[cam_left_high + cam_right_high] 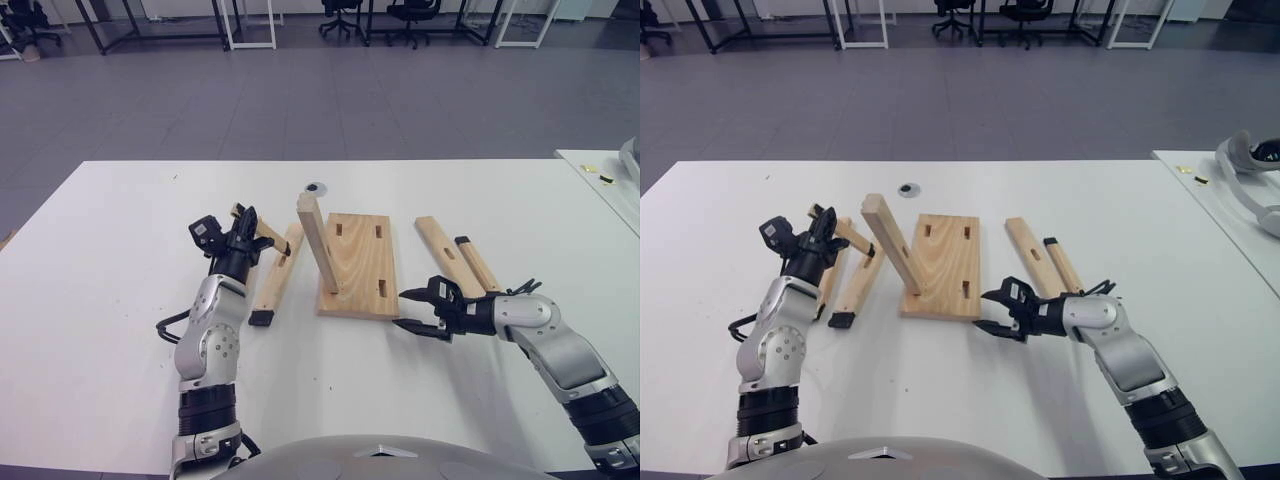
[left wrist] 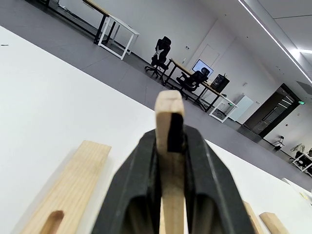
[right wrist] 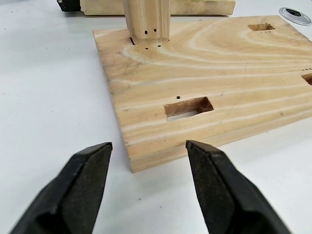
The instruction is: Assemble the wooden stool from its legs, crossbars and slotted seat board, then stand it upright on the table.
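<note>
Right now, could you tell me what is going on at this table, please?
The robot is partway through assembling a wooden stool. The slotted seat board lies flat on the table, one leg standing tilted in a slot. The left gripper is shut on a crossbar left of the board. The right gripper is open at the board's near right corner; a loose leg and a crossbar lie right of the board.
</note>
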You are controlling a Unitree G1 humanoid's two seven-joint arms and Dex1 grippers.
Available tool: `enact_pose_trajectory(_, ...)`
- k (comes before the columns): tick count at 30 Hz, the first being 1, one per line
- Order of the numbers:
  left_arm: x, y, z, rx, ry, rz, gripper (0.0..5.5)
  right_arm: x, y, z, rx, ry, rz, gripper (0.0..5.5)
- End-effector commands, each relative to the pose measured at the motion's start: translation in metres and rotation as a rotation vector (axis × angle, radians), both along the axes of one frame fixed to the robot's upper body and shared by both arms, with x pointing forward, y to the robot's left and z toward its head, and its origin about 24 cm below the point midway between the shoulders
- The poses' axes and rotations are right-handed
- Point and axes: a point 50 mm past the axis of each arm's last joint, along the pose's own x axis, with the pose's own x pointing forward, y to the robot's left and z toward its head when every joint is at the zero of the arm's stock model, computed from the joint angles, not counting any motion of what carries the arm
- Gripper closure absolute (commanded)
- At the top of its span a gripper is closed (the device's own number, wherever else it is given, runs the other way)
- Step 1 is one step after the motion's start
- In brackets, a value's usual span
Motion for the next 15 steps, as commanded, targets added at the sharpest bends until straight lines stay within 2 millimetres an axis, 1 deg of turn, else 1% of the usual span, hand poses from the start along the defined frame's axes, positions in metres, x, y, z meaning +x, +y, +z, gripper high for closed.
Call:
enact_pose_trajectory(1,0.0,0.0,-0.007,0.062,0.032,-0.008,5.11,0.001,0.001,-0.003,-0.004,-0.003,-0.013,2.66)
enact_pose_trajectory(5,-0.002,-0.002,-0.014,0.09,0.061,-0.005,5.11,0.0,0.001,-0.005,-0.007,0.0,-0.013,2.66)
enact_pose_trajectory(8,-0.003,-0.002,-0.019,0.147,0.087,0.007,5.11,0.0,0.001,-0.005,-0.009,0.001,-0.013,2.66)
enact_pose_trajectory(11,-0.003,0.0,-0.02,0.197,0.091,0.022,5.11,0.0,0.0,-0.006,-0.016,0.004,-0.015,2.66)
enact_pose_trajectory(15,-0.006,0.003,-0.014,0.22,0.081,0.033,5.11,0.0,0.0,-0.006,-0.017,0.004,-0.014,2.66)
